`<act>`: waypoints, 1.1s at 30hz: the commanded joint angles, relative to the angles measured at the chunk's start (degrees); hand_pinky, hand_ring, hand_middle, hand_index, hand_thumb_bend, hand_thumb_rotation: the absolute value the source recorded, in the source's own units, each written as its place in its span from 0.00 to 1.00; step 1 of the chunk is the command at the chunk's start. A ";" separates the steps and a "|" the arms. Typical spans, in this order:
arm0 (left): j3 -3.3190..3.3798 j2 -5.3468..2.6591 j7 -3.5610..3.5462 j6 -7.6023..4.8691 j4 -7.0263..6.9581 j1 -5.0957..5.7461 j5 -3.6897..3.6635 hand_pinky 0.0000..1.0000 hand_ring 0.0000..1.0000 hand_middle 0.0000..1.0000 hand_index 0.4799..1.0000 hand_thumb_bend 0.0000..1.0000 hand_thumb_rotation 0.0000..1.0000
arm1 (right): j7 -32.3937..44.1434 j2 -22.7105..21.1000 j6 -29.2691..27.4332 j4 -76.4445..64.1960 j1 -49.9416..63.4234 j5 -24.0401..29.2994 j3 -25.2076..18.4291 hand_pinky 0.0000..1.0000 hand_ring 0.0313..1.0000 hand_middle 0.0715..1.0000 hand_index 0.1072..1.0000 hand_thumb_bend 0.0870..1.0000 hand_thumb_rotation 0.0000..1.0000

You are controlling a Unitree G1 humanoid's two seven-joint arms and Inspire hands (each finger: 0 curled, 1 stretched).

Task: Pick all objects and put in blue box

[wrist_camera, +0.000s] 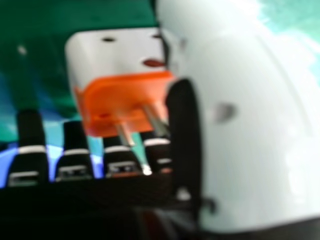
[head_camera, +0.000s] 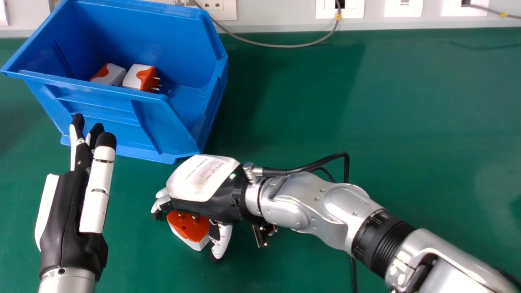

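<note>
Saw the nearer orange-and-white plug (head_camera: pixel 189 226) partly hidden beneath the right hand (head_camera: pixel 203 183). Lost the bottoms of two more plugs (head_camera: pixel 132 79) behind the blue box's (head_camera: pixel 106 108) near wall; its back rim is mostly in view, just below the head view's top edge.

The left hand (head_camera: pixel 67 203) has straight fingers (head_camera: pixel 77 123); the right (head_camera: pixel 203 185) faces down.

The bench (head_camera: pixel 407 101) is viewed by the head camera from above, forward and down past the right robot hand (head_camera: pixel 203 179); from beside that hand, the plug adapter (head_camera: pixel 189 226) is faced closely, and is shared by both views.
</note>
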 commanded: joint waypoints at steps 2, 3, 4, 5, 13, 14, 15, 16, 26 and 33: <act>-0.14 0.14 0.18 -0.16 -2.17 0.10 0.30 1.00 1.00 1.00 1.00 0.40 0.93 | 0.87 0.05 2.28 2.55 0.16 -2.73 1.92 0.73 0.86 0.85 0.72 0.43 0.00; -0.14 0.15 0.19 -0.15 -2.21 0.12 0.32 1.00 1.00 1.00 1.00 0.40 0.93 | 1.13 0.14 2.32 2.67 0.06 -2.49 1.90 0.73 0.85 0.85 0.66 0.44 0.02; -0.12 0.17 0.20 -0.09 -2.22 0.10 0.33 1.00 1.00 1.00 1.00 0.40 0.93 | 1.22 0.14 2.32 2.62 0.07 -2.23 1.81 0.73 0.85 0.85 0.66 0.44 0.02; -0.13 0.15 0.22 0.00 -2.37 0.15 0.34 1.00 1.00 1.00 1.00 0.40 0.93 | 0.96 0.09 2.12 2.58 0.18 -1.93 1.66 0.72 0.84 0.83 0.61 0.44 0.04; -0.03 0.25 0.10 0.27 -2.88 0.41 0.12 1.00 1.00 1.00 1.00 0.41 0.93 | -0.87 -0.12 0.93 2.90 -0.07 -0.22 0.26 0.34 0.38 0.40 0.48 0.46 0.09; -0.01 0.27 0.08 0.30 -2.95 0.46 0.11 1.00 1.00 1.00 1.00 0.41 0.93 | -1.02 -0.16 0.82 2.88 -0.13 -0.15 0.14 0.29 0.33 0.35 0.46 0.46 0.10; 0.02 0.28 0.05 0.32 -2.97 0.51 0.09 1.00 1.00 1.00 1.00 0.41 0.93 | -0.83 0.01 1.01 3.30 -0.12 0.57 -0.54 0.25 0.28 0.31 0.45 0.46 0.10; 0.04 0.30 0.04 0.36 -2.95 0.50 0.08 1.00 1.00 1.00 1.00 0.41 0.93 | -1.43 -0.02 0.70 3.54 0.08 1.01 -0.99 0.22 0.25 0.27 0.44 0.46 0.10; 0.15 0.40 -0.13 0.95 -3.49 0.61 0.07 1.00 1.00 1.00 1.00 0.41 0.93 | -6.70 -1.32 -1.75 2.94 -0.50 -0.97 0.13 0.15 0.16 0.19 0.42 0.46 0.11; 0.37 0.56 -0.43 1.12 -3.50 0.54 -0.24 1.00 1.00 1.00 1.00 0.41 0.93 | -5.56 -1.79 -0.86 -0.03 1.71 1.48 -2.38 0.16 0.27 0.30 0.43 0.47 0.05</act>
